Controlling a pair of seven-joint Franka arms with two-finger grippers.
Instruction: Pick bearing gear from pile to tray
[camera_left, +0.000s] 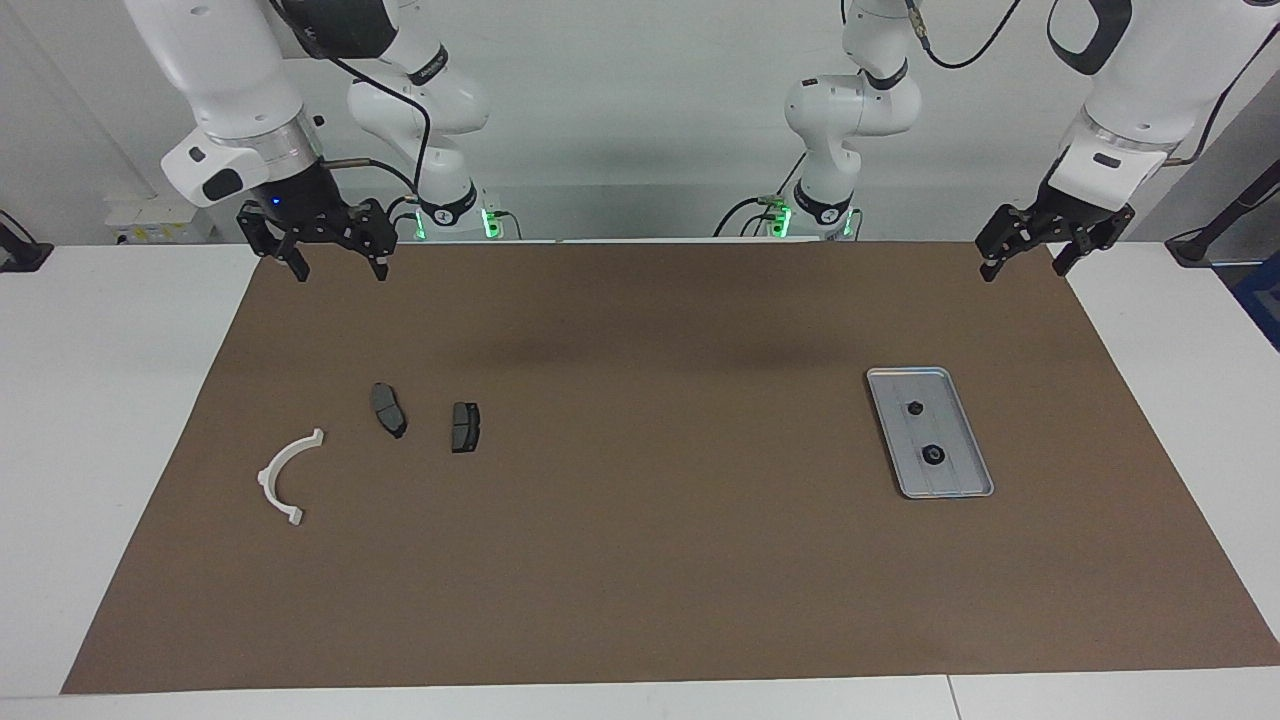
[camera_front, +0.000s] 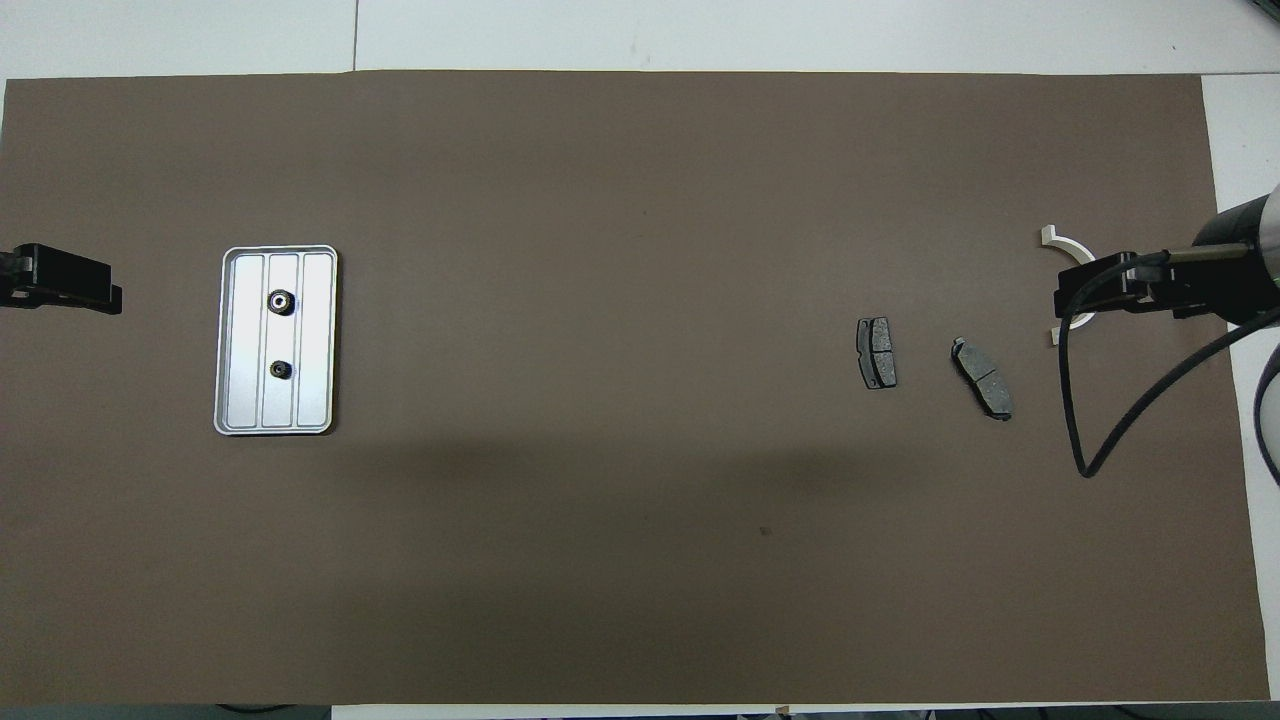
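Resting in the silver tray (camera_left: 972, 436) near the left arm's end of the brown mat (camera_left: 650, 560), two small black bearing gears (camera_left: 932, 455) look already delivered. Toward the right arm's end, the pile (camera_left: 400, 425) holds only two brake pads and a white arc (camera_left: 285, 472). Left gripper (camera_left: 1030, 250) and right gripper (camera_left: 335, 255) hang wide and empty over the middle of the mat's short ends, probably retired.
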